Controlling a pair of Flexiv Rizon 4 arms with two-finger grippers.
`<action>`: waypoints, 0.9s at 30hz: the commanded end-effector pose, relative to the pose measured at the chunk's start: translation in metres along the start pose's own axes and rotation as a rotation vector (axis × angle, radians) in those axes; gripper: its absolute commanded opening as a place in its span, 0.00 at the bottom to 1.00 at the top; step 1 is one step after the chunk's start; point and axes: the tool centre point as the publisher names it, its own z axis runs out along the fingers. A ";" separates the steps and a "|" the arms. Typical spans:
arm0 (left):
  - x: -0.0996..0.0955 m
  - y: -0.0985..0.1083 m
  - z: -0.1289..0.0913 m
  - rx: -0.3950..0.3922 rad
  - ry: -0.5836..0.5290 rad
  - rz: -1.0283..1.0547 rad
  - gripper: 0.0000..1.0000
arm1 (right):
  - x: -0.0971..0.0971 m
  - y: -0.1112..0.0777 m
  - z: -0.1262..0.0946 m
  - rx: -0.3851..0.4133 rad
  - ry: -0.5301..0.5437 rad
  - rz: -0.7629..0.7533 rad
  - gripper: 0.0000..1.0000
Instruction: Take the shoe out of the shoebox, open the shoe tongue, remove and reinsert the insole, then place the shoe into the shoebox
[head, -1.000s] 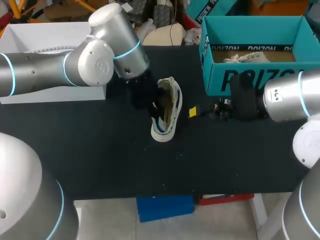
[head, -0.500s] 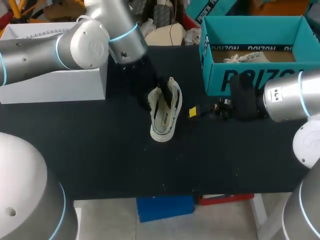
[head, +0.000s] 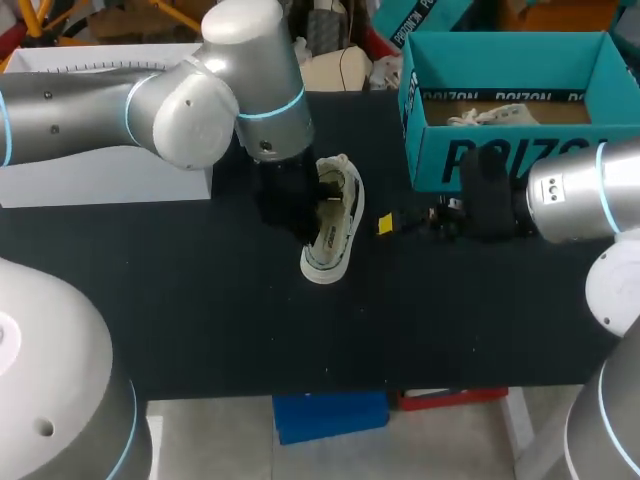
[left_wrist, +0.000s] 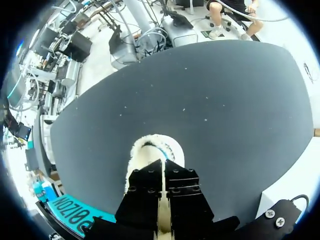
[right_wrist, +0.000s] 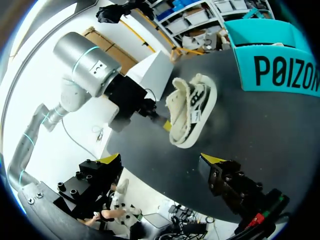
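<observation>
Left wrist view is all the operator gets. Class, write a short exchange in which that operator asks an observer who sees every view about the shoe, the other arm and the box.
Operator: How does the shoe sit?
Observer: The shoe is upright on its sole, its opening facing up.
Operator: What about the other gripper and the box?
Observer: The right gripper is open, empty and clear of the shoe; the shoebox behind it stands open with a white item inside.

Robotics lab — left arm (head: 150, 100), right arm (head: 575, 205), black table (head: 200, 320)
</observation>
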 end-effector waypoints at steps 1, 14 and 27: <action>0.001 0.010 0.017 -0.020 0.046 0.014 0.00 | 0.001 0.000 0.001 0.000 -0.003 0.001 1.00; -0.003 0.020 0.035 -0.012 0.029 0.032 0.00 | 0.001 0.000 0.001 0.000 -0.003 0.001 1.00; -0.008 0.017 0.043 -0.002 0.016 0.033 0.00 | 0.001 0.000 0.001 0.000 -0.003 0.001 1.00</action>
